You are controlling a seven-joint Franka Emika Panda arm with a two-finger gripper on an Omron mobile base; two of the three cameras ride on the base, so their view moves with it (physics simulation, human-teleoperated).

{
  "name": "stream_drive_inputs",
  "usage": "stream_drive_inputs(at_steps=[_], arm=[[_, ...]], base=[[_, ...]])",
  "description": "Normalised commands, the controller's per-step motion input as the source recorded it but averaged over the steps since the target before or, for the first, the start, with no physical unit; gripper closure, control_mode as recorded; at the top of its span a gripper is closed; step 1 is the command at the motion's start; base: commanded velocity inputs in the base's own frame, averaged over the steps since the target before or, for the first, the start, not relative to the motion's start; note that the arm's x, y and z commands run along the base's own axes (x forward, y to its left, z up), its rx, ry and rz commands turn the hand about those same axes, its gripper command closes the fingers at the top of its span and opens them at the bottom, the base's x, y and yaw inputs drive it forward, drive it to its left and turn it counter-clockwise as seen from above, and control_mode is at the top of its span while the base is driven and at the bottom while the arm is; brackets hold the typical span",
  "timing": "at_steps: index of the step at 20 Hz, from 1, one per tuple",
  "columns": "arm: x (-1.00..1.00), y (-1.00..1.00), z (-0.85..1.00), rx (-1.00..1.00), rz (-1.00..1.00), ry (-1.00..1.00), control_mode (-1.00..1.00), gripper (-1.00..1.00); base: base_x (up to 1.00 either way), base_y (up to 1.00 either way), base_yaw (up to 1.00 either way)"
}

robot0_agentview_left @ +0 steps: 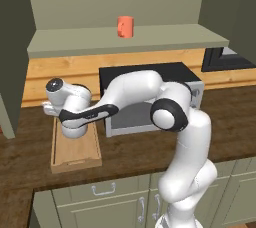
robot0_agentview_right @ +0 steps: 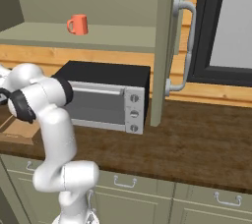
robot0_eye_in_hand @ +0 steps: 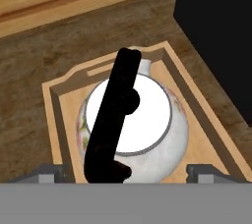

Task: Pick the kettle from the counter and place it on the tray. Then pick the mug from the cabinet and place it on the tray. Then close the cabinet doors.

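1. Tray [robot0_agentview_left: 75, 159] sits at left end of the bench [robot0_agentview_left: 130, 152], long side running away from the robot, just beside the microwave [robot0_agentview_left: 145, 117]. The rim should stop items sliding off.
2. Kettle [robot0_eye_in_hand: 147, 120] stands upright inside the tray; in hand view its black handle [robot0_eye_in_hand: 115, 115] arches over the lid. Judged: first placement not yet done.
3. Tool [robot0_eye_in_hand: 125, 171] hangs directly above the kettle, tips [robot0_eye_in_hand: 49, 175] spread wide either side of the handle, touching nothing — reads as about to grasp. In left base view the hand [robot0_agentview_left: 72, 104] covers the tray's far end.
4. Mug [robot0_agentview_left: 125, 26] stands upright on the cabinet shelf [robot0_agentview_left: 125, 39], up and to the right of the tray, well apart from the arm. Next item, prob.
5. Cabinet door [robot0_agentview_right: 165, 46] at right hangs open w/ silver bar handle [robot0_agentview_right: 184, 46]; not yet closed.
6. Surface: dark wood-grain bench over grey-green drawers [robot0_agentview_left: 105, 189]; pale wood wall panel [robot0_agentview_left: 65, 72] behind; dark-framed window [robot0_agentview_right: 229, 26] far right.
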Motion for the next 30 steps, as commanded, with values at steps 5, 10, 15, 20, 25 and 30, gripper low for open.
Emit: stream_drive_inputs(at_steps=[5,10,15,20,25,30], arm=[[-0.33,-0.03,0.34,0.09,0.00,-0.02,-1.00,-1.00],[-0.39,-0.10,0.36,0.07,0.00,-0.02,-1.00,-1.00],[-0.47,-0.26,0.26,0.02,0.04,-0.02,-1.00,-1.00],[-0.40,-0.36,0.13,0.01,0.09,0.00,-1.00,-1.00],[-0.34,-0.45,0.27,0.09,0.20,-0.01,-1.00,-1.00],[-0.16,-0.33,0.42,0.06,0.20,0.04,-1.00,-1.00]], base=[[0.00,0.00,0.00],[0.00,0.00,0.00],[0.00,0.00,0.00],[0.00,0.00,0.00],[0.00,0.00,0.00],[0.00,0.00,0.00]])
